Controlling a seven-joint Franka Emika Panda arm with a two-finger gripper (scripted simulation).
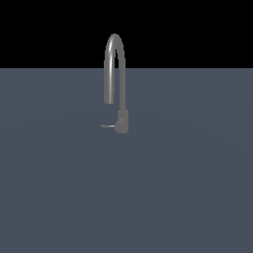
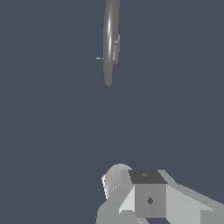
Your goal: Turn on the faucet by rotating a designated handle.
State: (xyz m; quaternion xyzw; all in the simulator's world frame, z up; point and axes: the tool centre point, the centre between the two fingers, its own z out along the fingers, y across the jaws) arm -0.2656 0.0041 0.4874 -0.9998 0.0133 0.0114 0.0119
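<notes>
In the upper centre of the exterior view, a slim grey metal faucet (image 1: pixel 117 79) with a tall arched spout is seen standing alone on the flat blue-grey ground (image 1: pixel 188 188).

A thin, short, light-grey rod-like handle (image 1: pixel 107 126) is shown projecting from the dark blocky body towards the exterior view's left. In the wrist view, the faucet (image 2: pixel 110 41) is seen far off, well apart from the white arm links (image 2: pixel 148 197) low in the frame. The gripper fingers are not shown, so whether they are released or clenched cannot be told. The approach step is judged to be in hand; a reach to the handle (image 2: pixel 99 58) is called for next, followed by rotation.
</notes>
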